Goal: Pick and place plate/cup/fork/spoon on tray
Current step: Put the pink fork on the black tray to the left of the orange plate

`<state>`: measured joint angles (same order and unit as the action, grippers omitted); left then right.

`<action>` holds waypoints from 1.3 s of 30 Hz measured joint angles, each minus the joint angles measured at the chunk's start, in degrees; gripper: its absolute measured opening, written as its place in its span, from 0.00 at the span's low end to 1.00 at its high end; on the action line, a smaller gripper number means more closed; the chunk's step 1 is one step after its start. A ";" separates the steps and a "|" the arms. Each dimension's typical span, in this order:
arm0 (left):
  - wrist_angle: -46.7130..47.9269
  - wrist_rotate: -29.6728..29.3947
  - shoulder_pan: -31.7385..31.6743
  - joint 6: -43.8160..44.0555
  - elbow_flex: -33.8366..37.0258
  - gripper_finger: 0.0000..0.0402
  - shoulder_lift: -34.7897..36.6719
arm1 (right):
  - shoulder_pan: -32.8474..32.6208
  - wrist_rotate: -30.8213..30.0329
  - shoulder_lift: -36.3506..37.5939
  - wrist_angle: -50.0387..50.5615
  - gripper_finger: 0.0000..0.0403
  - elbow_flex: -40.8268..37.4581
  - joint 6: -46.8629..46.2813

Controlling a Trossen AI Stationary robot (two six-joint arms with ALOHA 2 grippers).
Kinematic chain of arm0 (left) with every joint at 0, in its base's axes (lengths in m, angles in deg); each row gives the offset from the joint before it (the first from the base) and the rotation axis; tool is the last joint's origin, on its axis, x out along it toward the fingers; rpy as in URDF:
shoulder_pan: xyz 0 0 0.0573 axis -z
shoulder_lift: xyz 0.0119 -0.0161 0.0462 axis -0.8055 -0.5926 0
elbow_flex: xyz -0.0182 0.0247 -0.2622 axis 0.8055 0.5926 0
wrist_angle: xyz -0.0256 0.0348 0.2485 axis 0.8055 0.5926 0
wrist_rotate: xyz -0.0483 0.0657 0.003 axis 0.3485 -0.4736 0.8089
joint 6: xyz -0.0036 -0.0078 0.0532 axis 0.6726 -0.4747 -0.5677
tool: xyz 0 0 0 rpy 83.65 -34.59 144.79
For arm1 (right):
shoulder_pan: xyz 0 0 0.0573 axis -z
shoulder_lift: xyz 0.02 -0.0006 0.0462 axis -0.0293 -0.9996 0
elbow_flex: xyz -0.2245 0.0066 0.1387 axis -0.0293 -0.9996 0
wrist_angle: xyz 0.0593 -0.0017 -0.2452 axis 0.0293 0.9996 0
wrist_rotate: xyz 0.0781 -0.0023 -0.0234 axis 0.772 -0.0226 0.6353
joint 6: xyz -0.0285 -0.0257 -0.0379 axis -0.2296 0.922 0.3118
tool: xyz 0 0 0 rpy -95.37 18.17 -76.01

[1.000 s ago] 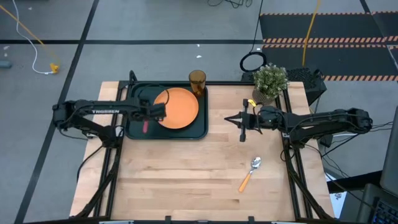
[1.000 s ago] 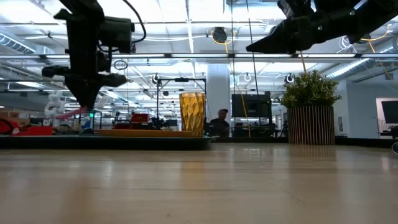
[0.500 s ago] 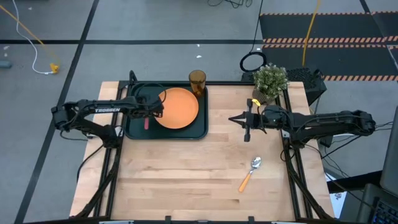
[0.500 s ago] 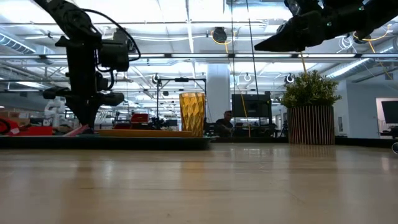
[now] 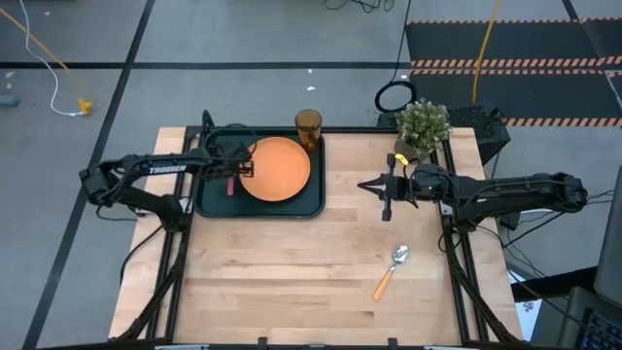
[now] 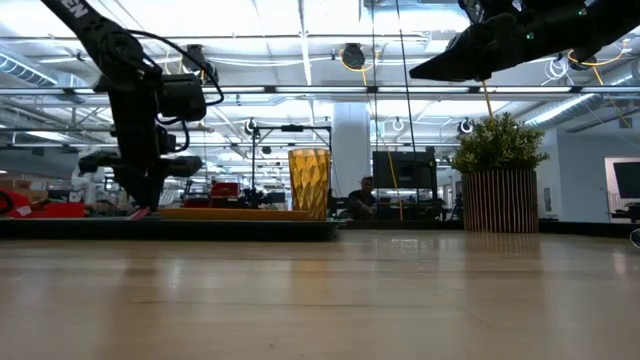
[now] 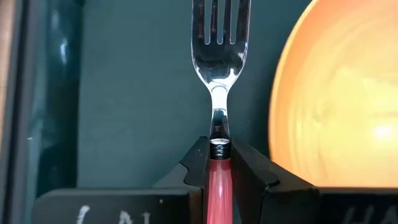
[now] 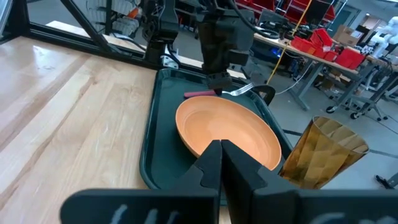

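The dark tray [image 5: 209, 199] sits at the table's far left with the orange plate [image 5: 280, 167] on its right half. The amber cup [image 5: 308, 126] stands at the tray's far right corner. My left gripper [image 5: 233, 172] is low over the tray's left half, shut on the fork [image 7: 220, 37], whose tines point toward the far edge. The orange-handled spoon [image 5: 392, 270] lies flat on the bare wood at the near right. My right gripper [image 5: 384, 196] hovers shut above the table, right of the tray, holding nothing. My left gripper pinches the fork's pink handle [image 7: 217, 171] between its two fingers, right where it meets the metal neck. The fingers come steeply from above and lie across the fork. The fork lies about level, just left of the plate; whether it touches the tray floor I cannot tell.
A potted green plant [image 5: 423, 126] stands at the far right, behind my right arm. Bare wood fills the table's middle and near half. The tray's raised rim [image 8: 149, 155] runs around the plate and fork.
My left gripper has sunk toward the tray and shifted toward the far edge, still shut on the fork. The fork, held above the rim before, is now down at tray level beside the plate.
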<state>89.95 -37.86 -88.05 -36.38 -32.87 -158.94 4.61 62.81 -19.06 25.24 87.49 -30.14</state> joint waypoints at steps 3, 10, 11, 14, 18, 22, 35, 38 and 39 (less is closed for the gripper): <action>-2.24 0.42 -0.95 -1.68 0.41 0.12 0.00 | 0.00 0.01 0.00 0.02 0.00 0.00 0.00; -3.05 1.83 -3.39 -2.59 0.51 0.12 -0.83 | 0.00 0.02 0.00 0.02 0.00 0.00 0.00; -3.65 2.04 -3.69 -3.06 0.51 0.12 -1.25 | 0.00 0.02 0.00 0.02 0.00 0.00 0.00; -5.72 3.91 -4.87 -3.98 0.51 0.12 -2.78 | 0.00 0.02 0.00 0.02 0.00 0.00 0.00; -7.44 6.25 -5.92 -3.53 0.51 0.12 -4.93 | 0.00 0.02 0.00 0.02 0.00 0.00 0.00; -8.39 6.27 -6.14 -2.98 0.51 0.12 -6.27 | 0.00 0.02 0.00 0.04 0.00 0.00 0.00; -8.74 5.95 -6.10 -1.70 0.51 0.15 -6.62 | 0.00 0.02 0.00 0.06 0.00 0.00 0.00; -8.77 5.70 -6.10 -1.50 0.51 0.22 -6.61 | 0.00 0.02 0.00 0.04 0.00 0.00 0.00; -8.78 5.70 -6.10 -1.51 0.51 0.25 -6.62 | 0.00 0.02 0.00 0.07 0.00 0.00 0.00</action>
<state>81.17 -32.16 -94.15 -37.89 -32.36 -165.57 4.61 62.83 -19.06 25.31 87.49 -30.14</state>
